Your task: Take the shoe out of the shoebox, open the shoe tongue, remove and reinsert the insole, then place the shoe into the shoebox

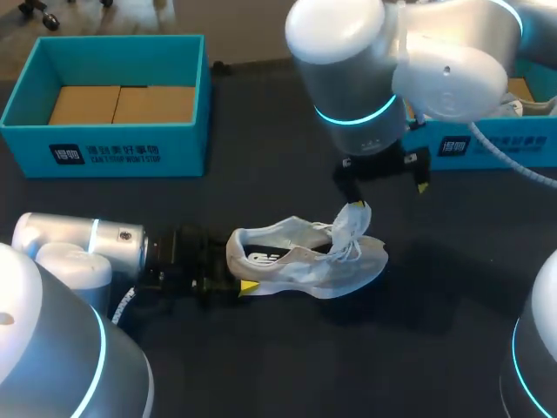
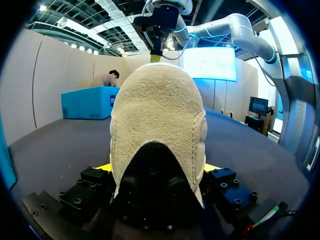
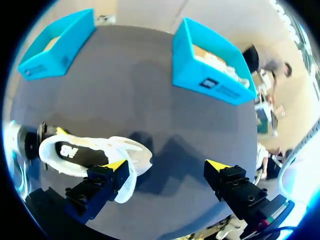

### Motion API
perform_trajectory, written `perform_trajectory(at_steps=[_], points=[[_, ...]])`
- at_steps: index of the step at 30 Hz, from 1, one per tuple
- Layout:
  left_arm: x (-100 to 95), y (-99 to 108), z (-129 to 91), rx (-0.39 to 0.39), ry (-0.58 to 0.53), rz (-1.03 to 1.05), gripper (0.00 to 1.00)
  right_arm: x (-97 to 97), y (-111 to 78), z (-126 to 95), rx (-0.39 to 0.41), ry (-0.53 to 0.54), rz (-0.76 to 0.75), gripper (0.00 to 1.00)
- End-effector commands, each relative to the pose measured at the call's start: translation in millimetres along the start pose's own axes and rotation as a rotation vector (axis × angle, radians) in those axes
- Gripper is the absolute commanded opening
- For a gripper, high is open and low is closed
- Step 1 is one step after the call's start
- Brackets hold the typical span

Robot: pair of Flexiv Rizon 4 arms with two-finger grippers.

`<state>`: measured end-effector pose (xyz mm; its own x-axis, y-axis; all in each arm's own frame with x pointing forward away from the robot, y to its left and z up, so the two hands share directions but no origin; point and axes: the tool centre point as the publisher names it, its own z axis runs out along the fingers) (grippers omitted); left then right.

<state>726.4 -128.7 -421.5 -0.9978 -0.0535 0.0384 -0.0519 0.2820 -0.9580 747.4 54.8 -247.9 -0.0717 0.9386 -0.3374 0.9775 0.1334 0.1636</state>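
Much bare table [image 1: 287, 366] surrounds the shoe [image 1: 300, 261] (shoebox [image 1: 26, 148] well behind).

Soft overhead light leaves the dark table [image 1: 261, 366] dim, the white shoe [image 1: 305, 257] throws a faint shadow toward the lower right, and glare blooms on the right arm [image 1: 348, 52] at upper centre.
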Motion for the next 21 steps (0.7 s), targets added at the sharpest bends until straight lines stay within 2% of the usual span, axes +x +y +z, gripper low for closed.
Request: perform_trajectory(at_steps=[1, 13, 21], points=[[0.6, -0.4, -0.2, -0.002, 0.000, 0.001, 0.00, 7.8, 7.8, -13.5, -0.013, -0.004, -0.053, 1.00], [0.6, -0.4, -0.2, -0.002, 0.000, 0.001, 0.00, 30.6, 24.4, -52.7, -0.164, 0.093, -0.460, 1.00], [0.6, -0.4, -0.2, -0.002, 0.000, 0.001, 0.00, 46.8, 33.4, -78.5, -0.261, 0.144, -0.613, 1.00]])
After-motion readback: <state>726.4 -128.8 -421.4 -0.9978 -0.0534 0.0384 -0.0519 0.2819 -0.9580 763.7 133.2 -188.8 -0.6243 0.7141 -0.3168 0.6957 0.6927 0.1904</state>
